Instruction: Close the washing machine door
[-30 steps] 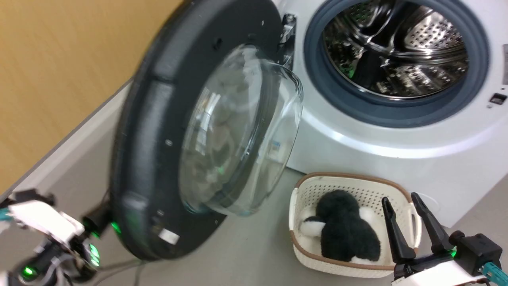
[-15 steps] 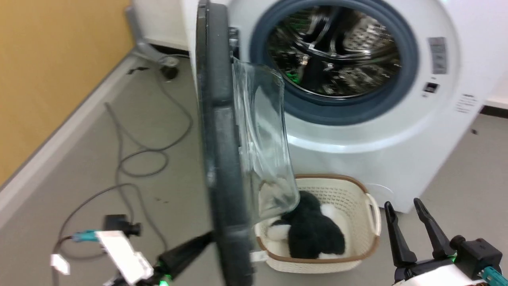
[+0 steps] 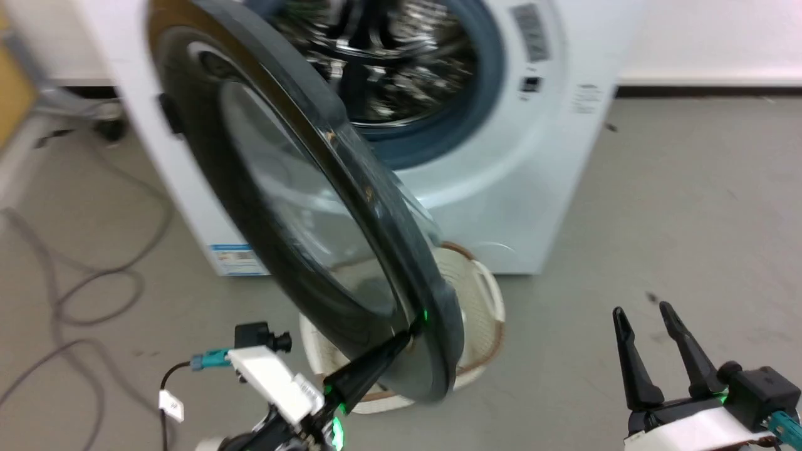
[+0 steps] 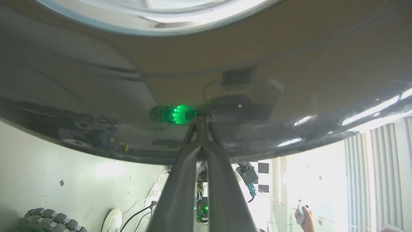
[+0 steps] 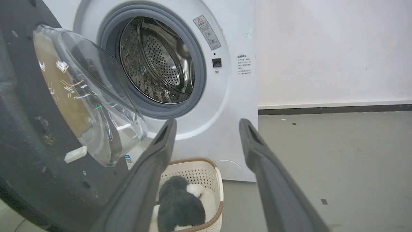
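Note:
The washing machine door (image 3: 282, 188) stands half swung, its glossy black outer face turned toward the head camera. My left gripper (image 3: 407, 332) is shut, and its tips press on that face near the lower rim. The left wrist view shows the closed fingertips (image 4: 201, 118) touching the shiny door (image 4: 289, 64) beside a green reflection. In the right wrist view the door's matte inner face (image 5: 29, 138) and glass bowl (image 5: 87, 96) sit left of the steel drum (image 5: 157, 64) in the white washing machine (image 5: 231, 96). My right gripper (image 3: 642, 310) is open over bare floor, away from the door.
A cream basket (image 5: 206, 170) holding a black and white plush toy (image 5: 180, 206) sits on the floor before the washing machine (image 3: 501, 175), partly behind the door. Cables (image 3: 81, 275) lie at left. A person's hand (image 4: 302, 216) holds a white controller.
The head camera has turned right. The door has swung from wide open through edge-on toward the machine, and the left gripper has followed, pressing on its outer face. The right gripper stays open.

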`<state>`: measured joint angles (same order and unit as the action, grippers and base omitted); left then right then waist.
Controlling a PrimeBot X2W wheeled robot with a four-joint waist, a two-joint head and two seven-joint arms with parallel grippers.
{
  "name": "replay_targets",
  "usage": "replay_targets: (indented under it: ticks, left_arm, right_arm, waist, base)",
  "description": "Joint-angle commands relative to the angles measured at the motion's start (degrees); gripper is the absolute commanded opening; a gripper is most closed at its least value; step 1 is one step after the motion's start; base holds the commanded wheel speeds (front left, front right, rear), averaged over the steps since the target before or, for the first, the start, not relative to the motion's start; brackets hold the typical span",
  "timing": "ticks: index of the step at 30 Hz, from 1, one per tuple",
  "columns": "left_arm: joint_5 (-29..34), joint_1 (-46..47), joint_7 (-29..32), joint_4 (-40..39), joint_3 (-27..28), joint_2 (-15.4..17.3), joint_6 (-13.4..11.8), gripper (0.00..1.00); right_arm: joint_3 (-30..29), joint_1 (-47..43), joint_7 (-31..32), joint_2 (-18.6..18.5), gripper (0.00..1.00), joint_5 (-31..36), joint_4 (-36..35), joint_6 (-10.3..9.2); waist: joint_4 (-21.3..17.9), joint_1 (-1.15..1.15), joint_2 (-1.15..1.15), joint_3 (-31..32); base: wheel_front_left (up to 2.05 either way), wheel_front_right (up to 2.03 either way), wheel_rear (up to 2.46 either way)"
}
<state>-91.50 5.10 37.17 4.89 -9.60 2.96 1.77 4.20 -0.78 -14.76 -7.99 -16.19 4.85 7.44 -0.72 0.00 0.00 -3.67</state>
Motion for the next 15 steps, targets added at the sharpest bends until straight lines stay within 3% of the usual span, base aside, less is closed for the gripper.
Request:
replay_targets:
  ticks: [1, 8, 15]
  left_arm:
    - [-0.79, 1.97, -1.65, 1.14, -1.12, -0.08, 0.74, 0.0]
    - [-2.31, 10.53, -13.3, 8.28, -5.86, -0.08, 2.67, 0.0]
    - [-2.69, 20.82, -25.88, 16.34, -8.78, -0.08, 3.74, 0.0]
  right_arm:
    - [-0.18, 0.67, -0.24, -0.15, 1.0, -0.17, -0.2, 0.05]
    - [-0.3, 1.33, -0.24, 0.53, 1.0, -0.56, -0.22, 0.05]
    - [-0.01, 2.44, -0.24, 1.54, 1.0, -0.92, -0.05, 0.05]
  waist:
    - [-5.56, 0.0, 0.0, -2.61]
    - [-13.14, 0.0, 0.0, -5.28]
    - [-17.94, 0.0, 0.0, -7.28]
  base:
    - [0.0, 0.0, 0.0]
    - [0.0, 0.0, 0.0]
    - [0.0, 0.0, 0.0]
